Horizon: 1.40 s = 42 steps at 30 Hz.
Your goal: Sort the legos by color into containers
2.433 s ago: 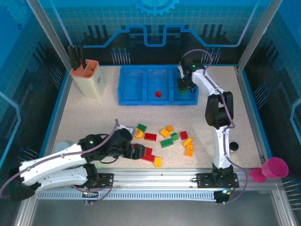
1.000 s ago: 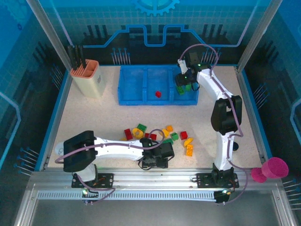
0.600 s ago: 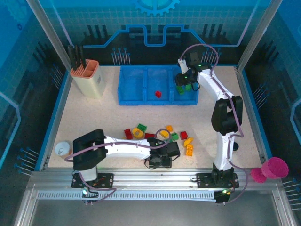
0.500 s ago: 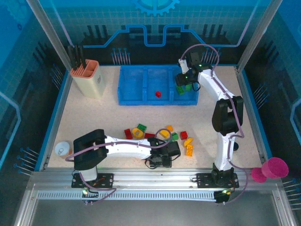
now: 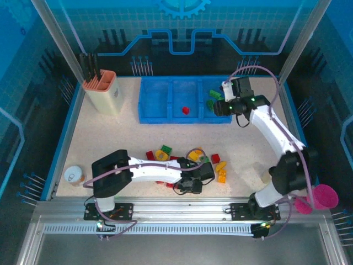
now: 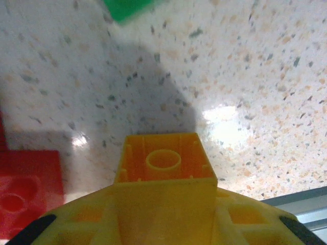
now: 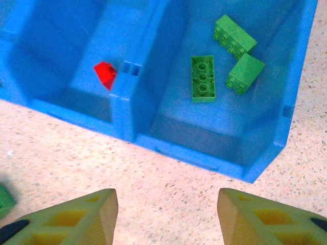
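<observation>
Orange plastic comes first: an orange brick [image 6: 163, 161] is clamped between the fingers of my left tool [image 6: 166, 191], its hollow underside turned toward the wrist camera. It is over the speckled counter [image 6: 255, 61], close to the counter's near edge. I cannot tell whether it touches the surface. A red brick [image 6: 25, 191] lies just to one side of it, and part of a green brick [image 6: 127, 7] shows a little farther off.

Seen from above, this tool is at the near side of the loose bricks [image 5: 215, 158]. They are a scatter of red, green and yellow-orange pieces around the middle of the counter's near half. A small white cup [image 5: 71, 175] stands by the left edge. A pink cup [image 5: 322, 196] sits past the near right corner, off the counter.

Farther back, the tray [image 5: 165, 117] lies along the far edge. Its middle compartment holds a lone red brick [image 7: 106, 74]. Its right compartment holds three green bricks [image 7: 203, 78]. My right tool [image 7: 166, 204] hangs by the near wall of that right compartment, its fingers spread wide apart. In the far left corner stands a beige cup [image 5: 103, 91] with an orange rim.
</observation>
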Each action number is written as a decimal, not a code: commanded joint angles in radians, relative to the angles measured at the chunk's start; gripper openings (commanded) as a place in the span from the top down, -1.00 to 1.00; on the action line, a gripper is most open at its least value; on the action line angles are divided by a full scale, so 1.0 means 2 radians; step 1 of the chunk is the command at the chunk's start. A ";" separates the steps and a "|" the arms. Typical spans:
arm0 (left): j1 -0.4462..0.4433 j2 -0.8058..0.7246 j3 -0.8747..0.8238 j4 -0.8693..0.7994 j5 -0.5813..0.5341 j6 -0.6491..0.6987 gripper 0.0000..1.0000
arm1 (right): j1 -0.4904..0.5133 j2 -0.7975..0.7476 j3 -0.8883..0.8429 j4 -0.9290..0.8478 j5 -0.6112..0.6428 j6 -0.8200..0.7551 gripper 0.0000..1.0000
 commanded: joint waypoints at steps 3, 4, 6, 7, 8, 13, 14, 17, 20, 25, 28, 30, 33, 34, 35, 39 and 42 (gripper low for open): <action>0.053 -0.058 0.041 -0.047 -0.067 0.098 0.46 | 0.008 -0.090 -0.083 -0.004 0.006 0.037 -0.20; 0.067 -0.072 0.046 -0.047 -0.072 0.114 0.47 | 0.008 -0.106 -0.096 -0.003 0.004 0.042 -0.20; 0.102 -0.104 0.057 -0.047 -0.082 0.155 0.48 | 0.008 -0.138 -0.127 -0.001 -0.001 0.051 -0.21; 0.122 -0.117 0.066 -0.047 -0.089 0.180 0.48 | 0.008 -0.153 -0.143 0.001 -0.003 0.056 -0.21; 0.143 -0.127 0.077 -0.047 -0.098 0.204 0.48 | 0.008 -0.166 -0.157 0.001 -0.007 0.060 -0.21; 0.250 -0.131 0.130 -0.041 -0.133 0.317 0.47 | 0.009 -0.186 -0.197 -0.007 -0.018 0.070 -0.21; 0.275 -0.127 0.135 -0.027 -0.142 0.339 0.47 | 0.009 -0.186 -0.204 -0.007 -0.018 0.070 -0.21; 0.345 -0.109 0.139 0.021 -0.127 0.351 0.47 | 0.010 -0.186 -0.215 -0.005 -0.017 0.070 -0.21; 0.390 -0.067 0.161 0.048 -0.124 0.355 0.47 | 0.011 -0.187 -0.216 -0.010 -0.018 0.070 -0.22; 0.436 0.030 0.228 0.057 -0.098 0.346 0.49 | 0.011 -0.196 -0.209 -0.019 -0.018 0.067 -0.23; 0.442 0.090 0.283 0.046 -0.094 0.348 0.49 | 0.013 -0.200 -0.204 -0.029 -0.019 0.065 -0.23; 0.446 0.129 0.321 0.035 -0.094 0.346 0.48 | 0.013 -0.203 -0.206 -0.032 -0.018 0.064 -0.24; 0.453 0.183 0.374 0.018 -0.091 0.336 0.47 | 0.014 -0.205 -0.207 -0.042 -0.017 0.065 -0.24; 0.454 0.198 0.388 0.014 -0.088 0.334 0.46 | 0.015 -0.206 -0.208 -0.045 -0.016 0.064 -0.24; 0.455 0.211 0.398 0.014 -0.087 0.332 0.46 | 0.016 -0.210 -0.209 -0.048 -0.014 0.064 -0.24; 0.455 0.246 0.424 0.006 -0.090 0.326 0.41 | 0.016 -0.219 -0.217 -0.057 -0.009 0.063 -0.25; 0.455 0.255 0.416 0.011 -0.095 0.323 0.39 | 0.015 -0.219 -0.222 -0.058 -0.008 0.057 -0.26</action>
